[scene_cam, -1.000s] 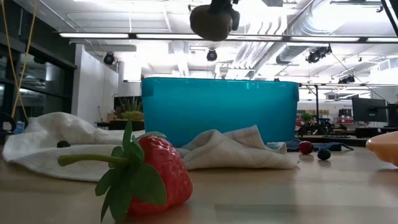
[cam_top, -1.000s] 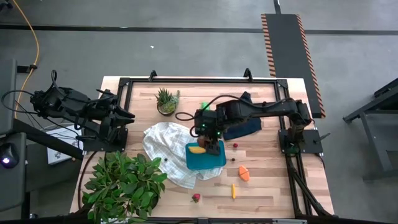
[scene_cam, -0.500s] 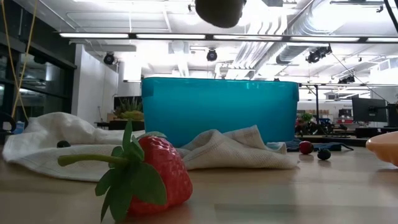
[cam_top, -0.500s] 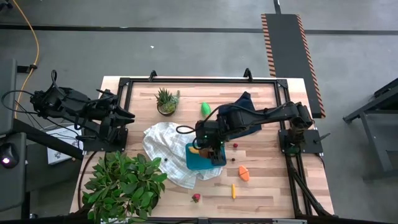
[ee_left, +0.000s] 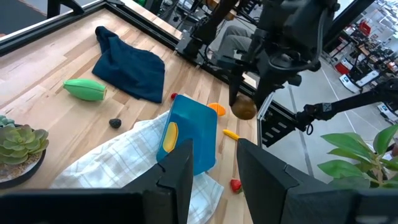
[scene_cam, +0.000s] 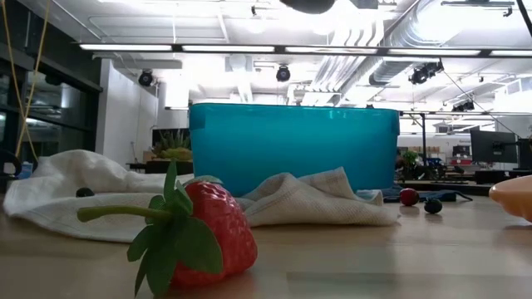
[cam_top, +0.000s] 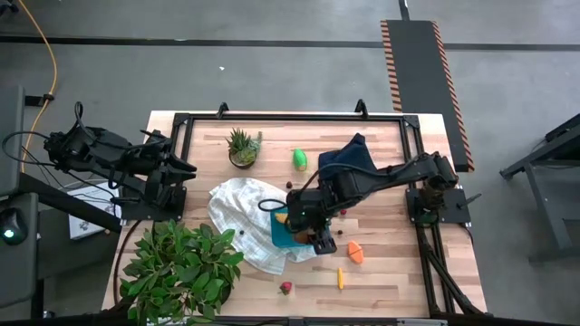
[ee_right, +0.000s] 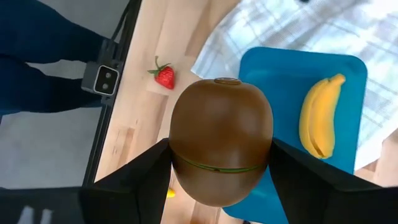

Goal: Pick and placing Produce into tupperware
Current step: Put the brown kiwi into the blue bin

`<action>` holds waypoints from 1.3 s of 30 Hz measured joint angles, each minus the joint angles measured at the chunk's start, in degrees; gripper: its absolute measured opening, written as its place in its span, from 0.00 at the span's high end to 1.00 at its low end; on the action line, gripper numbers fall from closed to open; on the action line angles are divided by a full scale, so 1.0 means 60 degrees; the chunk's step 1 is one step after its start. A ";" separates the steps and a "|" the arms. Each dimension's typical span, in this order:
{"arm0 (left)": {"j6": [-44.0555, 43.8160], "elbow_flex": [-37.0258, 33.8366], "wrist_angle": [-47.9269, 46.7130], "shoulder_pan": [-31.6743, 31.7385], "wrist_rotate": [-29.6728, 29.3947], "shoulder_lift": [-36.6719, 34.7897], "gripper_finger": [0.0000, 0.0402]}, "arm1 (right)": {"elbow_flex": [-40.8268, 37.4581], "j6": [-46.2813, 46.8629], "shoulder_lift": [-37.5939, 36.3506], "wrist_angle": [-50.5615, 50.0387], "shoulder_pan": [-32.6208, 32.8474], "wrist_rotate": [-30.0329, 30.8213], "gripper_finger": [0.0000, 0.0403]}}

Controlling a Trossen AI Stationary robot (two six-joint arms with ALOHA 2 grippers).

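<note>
Right gripper (ee_right: 219, 186) clutched the brown round kiwi (ee_right: 221, 149) at frame centre above the teal rectangular plastic tupperware (ee_right: 283, 93); left gripper (ee_left: 214, 171), upper left, sat empty, part-closed.

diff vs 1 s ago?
The right gripper, clamped on the brown kiwi throughout, slid across the teal tupperware toward the table's front edge. The banana stays in the box; the left gripper stays parked by the table's left side; the strawberry is unmoved.
</note>
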 joint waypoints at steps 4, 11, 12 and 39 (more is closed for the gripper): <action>0.0000 0.0001 0.0000 0.0000 0.0000 -0.0001 0.72 | 0.0000 0.0007 0.0054 0.0226 0.0073 0.0158 0.43; 0.0000 -0.0003 0.0004 0.0000 0.0004 0.0002 0.72 | -0.0036 0.0004 0.0347 0.0346 0.0066 0.0597 0.43; -0.0004 -0.0003 0.0004 0.0000 0.0004 0.0002 0.72 | -0.0036 0.0000 0.0420 0.0328 0.0066 0.0706 0.43; 0.0000 -0.0003 0.0011 0.0003 0.0007 0.0002 0.72 | -0.0025 0.1072 0.1555 0.0218 -0.0146 0.1689 0.43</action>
